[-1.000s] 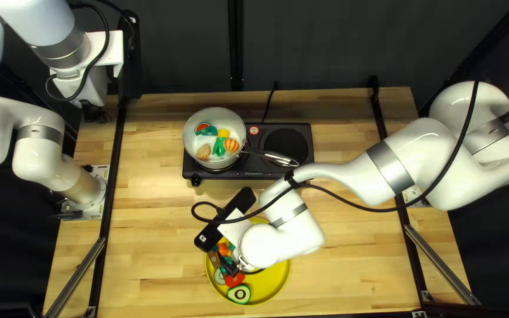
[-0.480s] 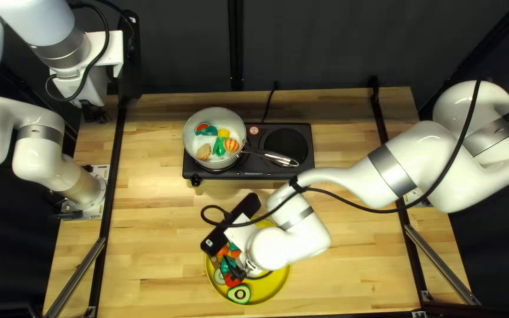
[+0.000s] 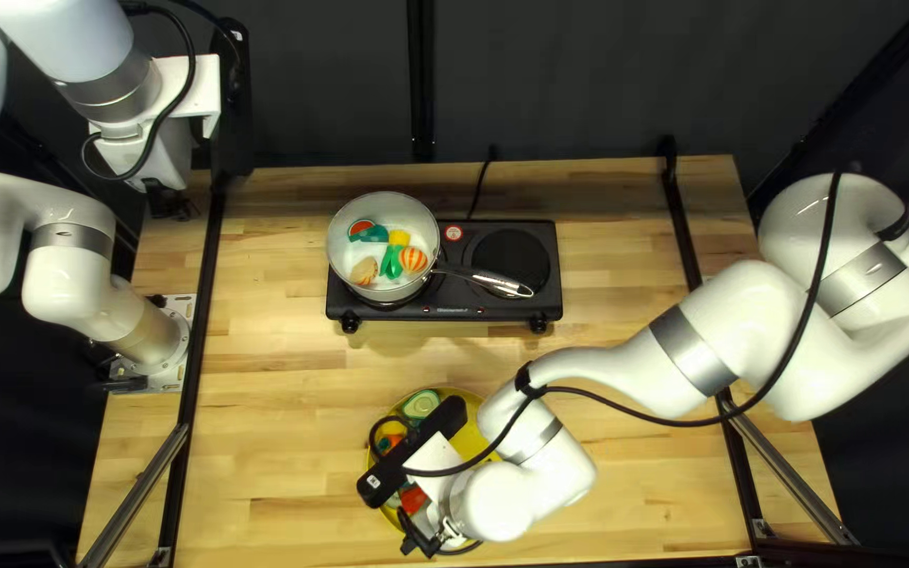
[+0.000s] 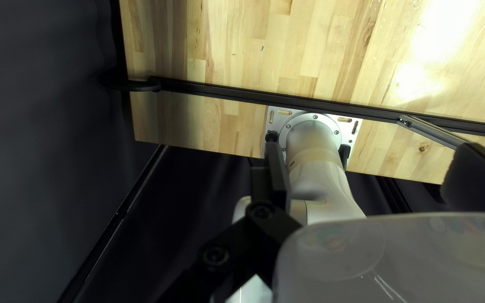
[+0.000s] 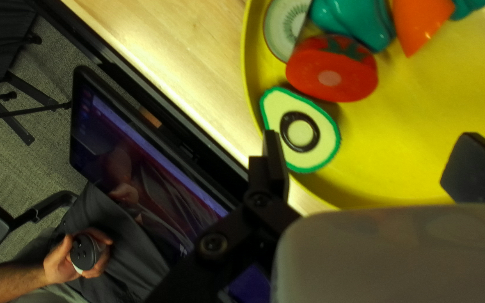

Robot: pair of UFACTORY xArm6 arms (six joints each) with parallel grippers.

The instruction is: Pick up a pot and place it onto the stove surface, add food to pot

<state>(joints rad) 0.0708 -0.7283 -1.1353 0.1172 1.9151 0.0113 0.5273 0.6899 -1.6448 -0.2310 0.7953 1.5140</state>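
The grey-white pot point(image 3: 341, 247) stands on the stove point(image 3: 455, 315)'s left burner, with several toy foods in it. In the top left view my right gripper point(image 3: 425, 534) is low over the near rim of the yellow plate point(image 3: 465, 437). The right wrist view shows my right gripper point(image 5: 366, 163) open, one finger by the avocado half point(image 5: 322, 126) and overlapping its edge in the picture. A red tomato piece point(image 5: 332, 78) lies beside the avocado on the yellow plate point(image 5: 422, 129). Far from the stove, my left gripper point(image 3: 168, 200) hangs at the left; my left gripper point(image 4: 366, 163) is open and holds nothing.
The pot's handle point(image 3: 491, 281) points right across the stove. Another avocado piece point(image 3: 421, 404) lies near the plate's far rim. Beyond the near table edge, a monitor point(image 5: 136, 163) and a person's hand point(image 5: 63, 261) holding a controller show in the right wrist view.
My right arm has moved toward the table's near edge, uncovering the avocado piece at the plate's far side and covering the one at its near rim. My left arm and the pot have stayed put.
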